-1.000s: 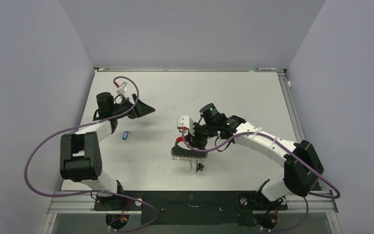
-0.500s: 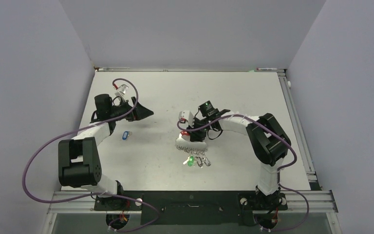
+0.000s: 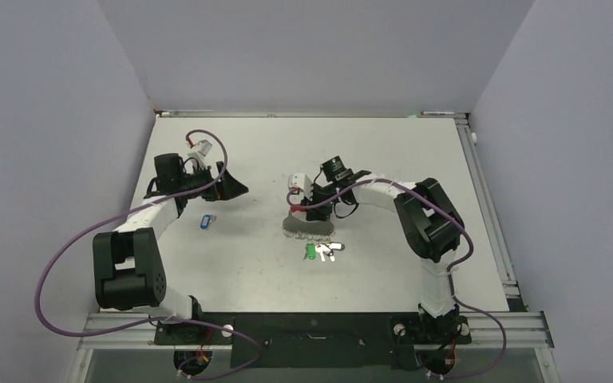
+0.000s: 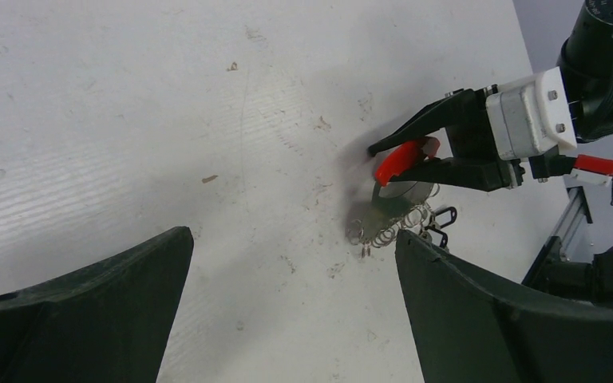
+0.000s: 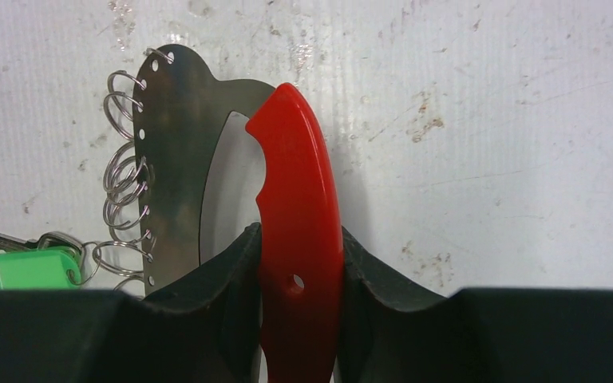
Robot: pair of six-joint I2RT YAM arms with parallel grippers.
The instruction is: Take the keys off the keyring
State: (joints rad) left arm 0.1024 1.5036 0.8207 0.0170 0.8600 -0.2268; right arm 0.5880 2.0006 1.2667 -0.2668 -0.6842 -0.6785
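The keyring is a bright red arc (image 5: pixel 299 199) joined to a curved grey metal plate (image 5: pixel 172 159) that carries several small wire rings (image 5: pixel 124 191). My right gripper (image 5: pixel 299 279) is shut on the red arc and holds the keyring low over the table near its middle (image 3: pixel 307 224). A green-headed key (image 5: pixel 24 268) and silvery keys (image 3: pixel 331 251) hang from the rings and lie on the table nearer me. A blue-headed key (image 3: pixel 205 222) lies apart on the left. My left gripper (image 3: pixel 230 188) is open and empty, just beyond the blue key. It faces the keyring (image 4: pixel 399 163).
The white table (image 3: pixel 415 159) has grey walls on three sides and a metal rail along its right edge (image 3: pixel 483 191). Purple cables loop beside both arms. The right arm's elbow (image 3: pixel 423 211) is folded close behind its gripper.
My right gripper has carried the keyring away from me, toward the table's middle, with the green and silvery keys trailing behind it. The right arm has folded up. The left gripper has barely shifted.
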